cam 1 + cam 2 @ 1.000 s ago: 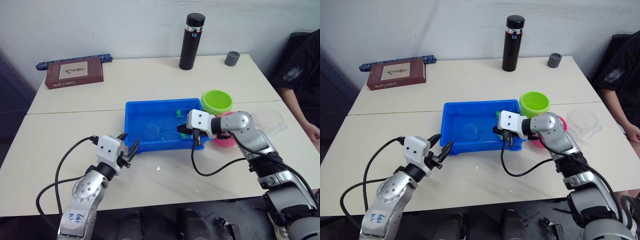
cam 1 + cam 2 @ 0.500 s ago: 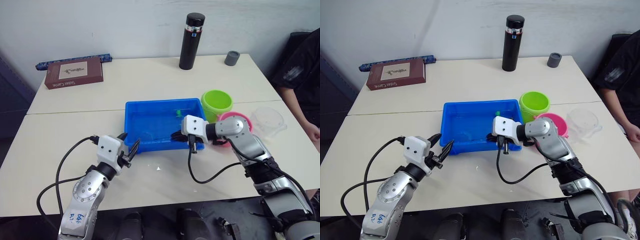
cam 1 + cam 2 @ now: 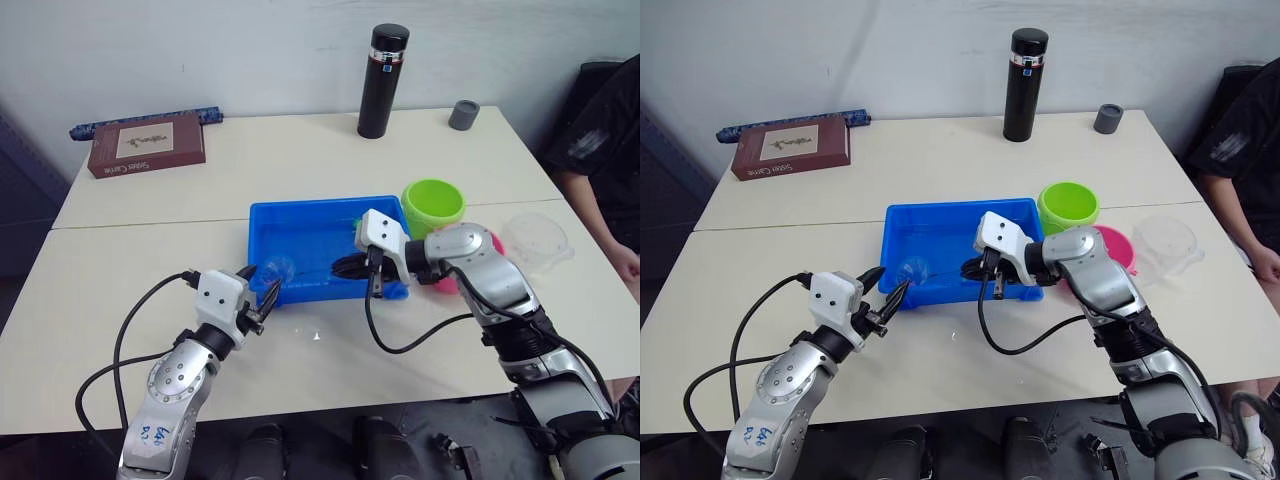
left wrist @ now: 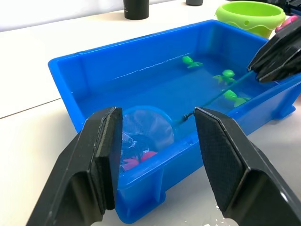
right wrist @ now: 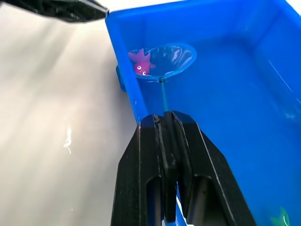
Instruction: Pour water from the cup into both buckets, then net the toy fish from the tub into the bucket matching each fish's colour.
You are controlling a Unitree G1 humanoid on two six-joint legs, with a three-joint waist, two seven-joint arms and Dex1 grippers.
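The blue tub (image 3: 300, 209) holds water in the middle of the table. My right gripper (image 3: 350, 266) is shut on the thin handle of a small net (image 5: 167, 59) above the tub's near side. The net's hoop sits at the tub's near left corner with a pink toy fish (image 5: 141, 61) in it. Three green toy fish (image 4: 227, 75) float toward the tub's right end. My left gripper (image 3: 258, 295) is open just outside that near left corner, holding nothing. The green bucket (image 3: 433, 203) and the pink bucket (image 3: 1110, 245) stand right of the tub. The clear cup (image 3: 537, 238) rests farther right.
A tall black flask (image 3: 382, 68) and a small grey cup (image 3: 463, 115) stand at the table's far side. A brown book (image 3: 147, 145) lies far left. A person (image 3: 600, 150) sits at the right edge. My right arm partly hides the pink bucket.
My right gripper has moved left along the tub's near side, sweeping the net to the near left corner. The left arm has stayed put.
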